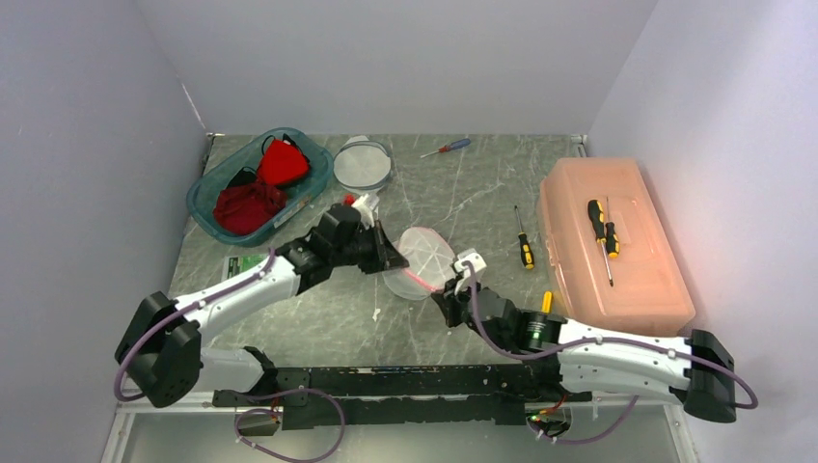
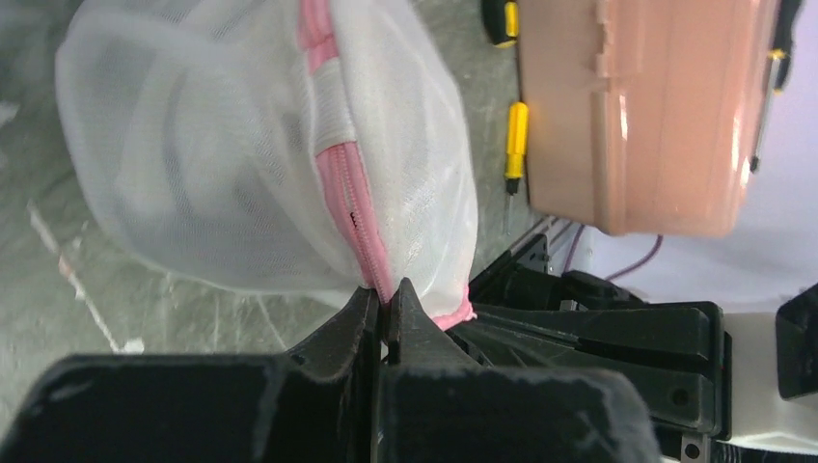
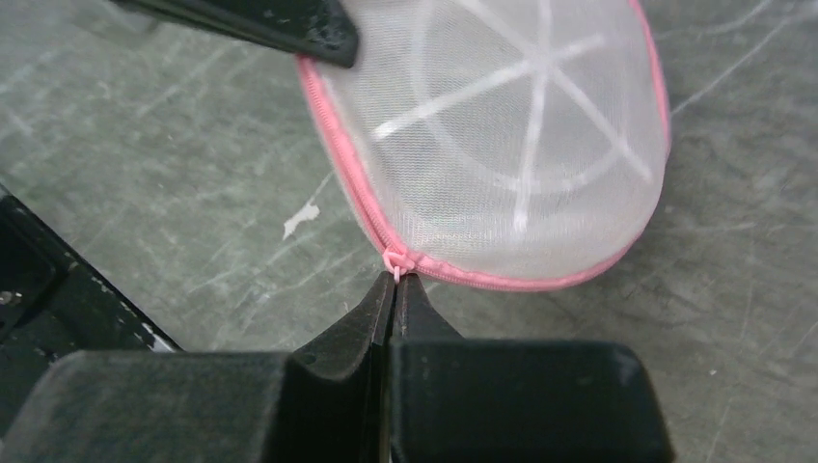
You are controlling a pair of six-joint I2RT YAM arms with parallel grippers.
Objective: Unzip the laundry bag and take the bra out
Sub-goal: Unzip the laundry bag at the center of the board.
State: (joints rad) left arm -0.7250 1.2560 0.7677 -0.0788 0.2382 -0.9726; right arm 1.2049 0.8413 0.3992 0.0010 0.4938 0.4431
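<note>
The laundry bag [image 1: 422, 260] lies between a bin [image 1: 204, 204], behind-left, and a box [image 1: 637, 280] bearing a screwdriver [image 1: 600, 231], right.

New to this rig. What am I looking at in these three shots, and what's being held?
Two robot arms are bolted at the near edge of a table. The wide picture looks down from above and behind them; the other two come from a camera on each wrist. The left pincer is shut on the pink-zippered edge of a white mesh laundry bag; the right pincer pinches its zipper pull. Also on the table: an orange toolbox, screwdrivers, and a teal bin of red clothes.
</note>
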